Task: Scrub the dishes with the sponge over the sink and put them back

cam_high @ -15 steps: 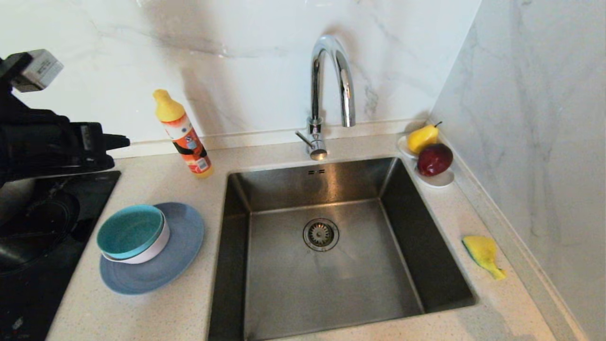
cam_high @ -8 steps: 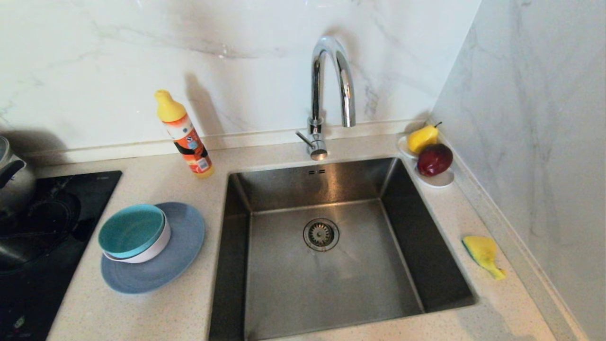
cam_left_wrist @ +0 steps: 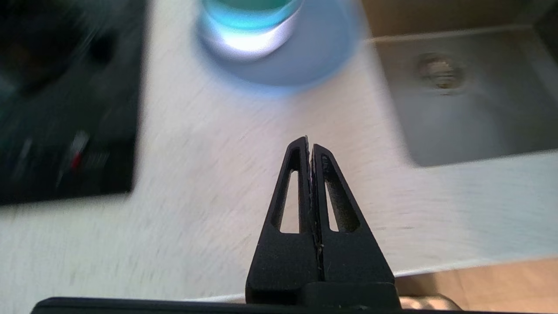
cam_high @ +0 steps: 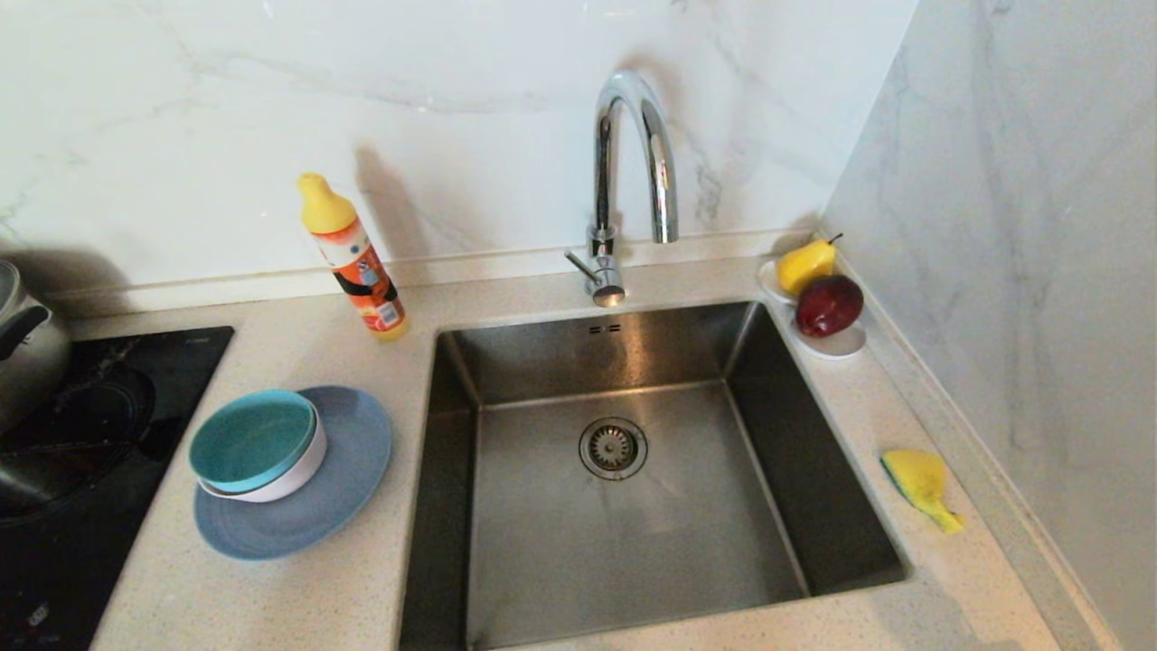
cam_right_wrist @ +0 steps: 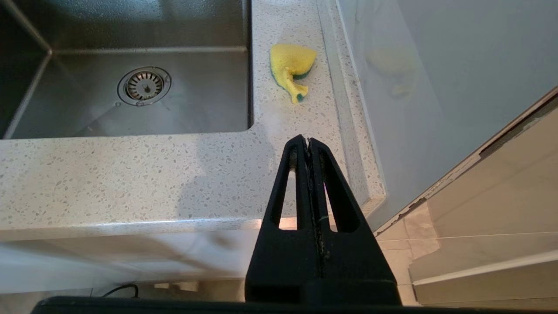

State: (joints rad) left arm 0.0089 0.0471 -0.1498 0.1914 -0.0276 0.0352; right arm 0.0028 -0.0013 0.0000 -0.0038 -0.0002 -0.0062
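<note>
Judged stage: dishes stacked and back on the counter — the scrubbing looks finished, or not yet begun; nothing is held. The teal bowl (cam_high: 251, 440) sits in the pale bowl (cam_high: 289, 479) on the plate (cam_high: 348, 484), at nine o'clock of the sink (cam_high: 624, 542); the sponge (cam_high: 920, 484) lies at three o'clock. The left gripper (cam_left_wrist: 310, 146) is clenched empty, hanging over the counter's near edge. The right gripper (cam_right_wrist: 307, 141), likewise clenched, is parked off the near corner.

The head view is bright and evenly lit; the orange bottle with a yellow cap (cam_high: 351, 257) throws a soft shadow up and right on the white marble wall (cam_high: 452, 108). The curved chrome tap (cam_high: 630, 172) carries sharp highlights. The left wrist view is smeared by motion blur across the speckled bench (cam_left_wrist: 196, 174); the right wrist view is crisp.
</note>
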